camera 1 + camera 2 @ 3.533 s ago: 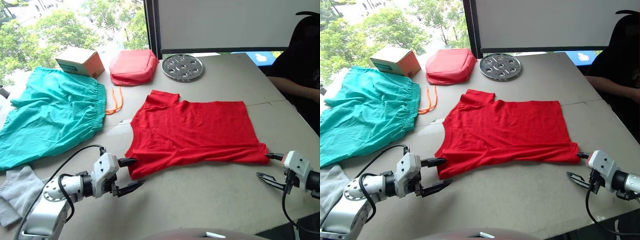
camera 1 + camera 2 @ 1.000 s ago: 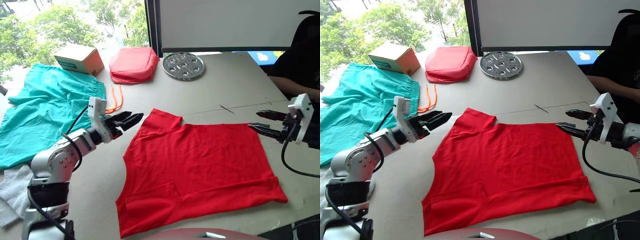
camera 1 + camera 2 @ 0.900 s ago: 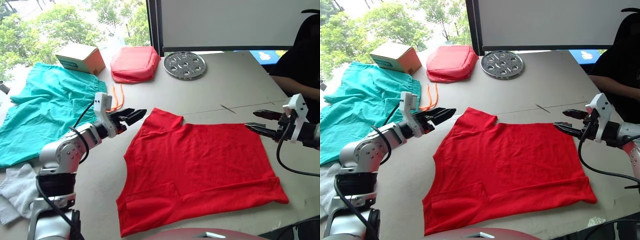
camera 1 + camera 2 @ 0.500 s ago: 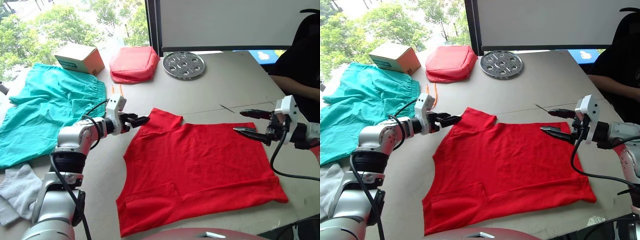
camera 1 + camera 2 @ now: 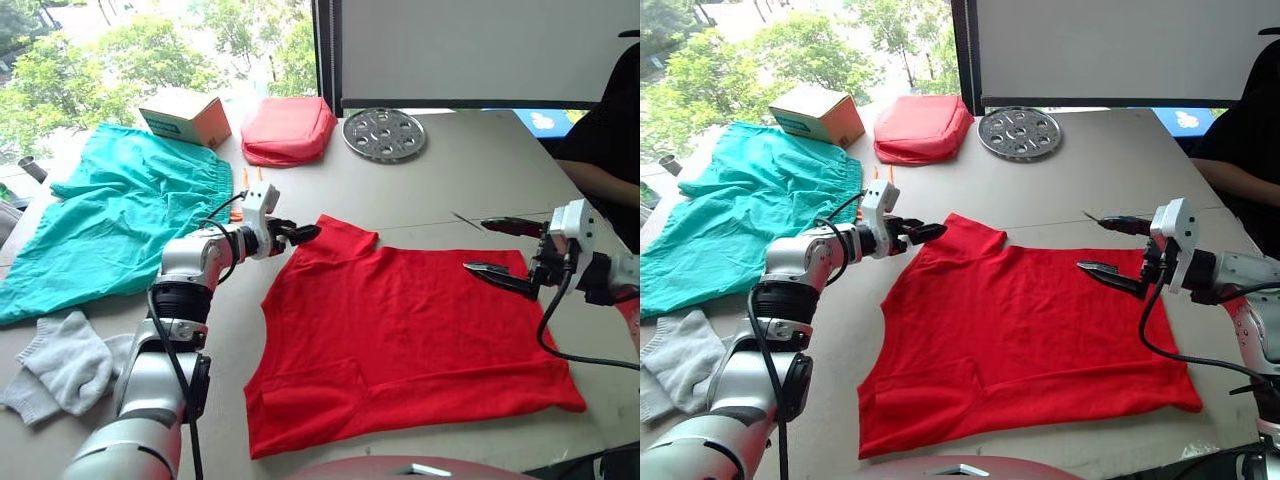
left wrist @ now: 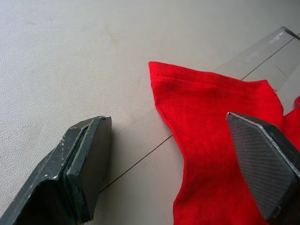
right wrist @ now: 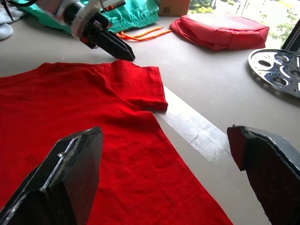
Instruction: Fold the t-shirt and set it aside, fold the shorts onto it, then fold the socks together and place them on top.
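The thin bright red short-sleeved t-shirt (image 5: 410,335) is lying flat mid-table, the left gripper (image 5: 300,232) is down at table level with fingers spread at its far-left sleeve, and the right gripper (image 5: 500,252) is hanging wide apart over its far-right edge.

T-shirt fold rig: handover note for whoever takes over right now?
Left gripper: open, empty, at the sleeve at the t-shirt's far left corner.
Right gripper: open, empty, over the t-shirt's far right corner.
T-shirt: spread on the table, not yet folded into a stack-sized piece.
Shorts: unfolded at far left.
Socks: loose at near left.
Done: nothing finished.
Left: fold the shirt and set it aside, fold shorts onto it, pair the socks on top.
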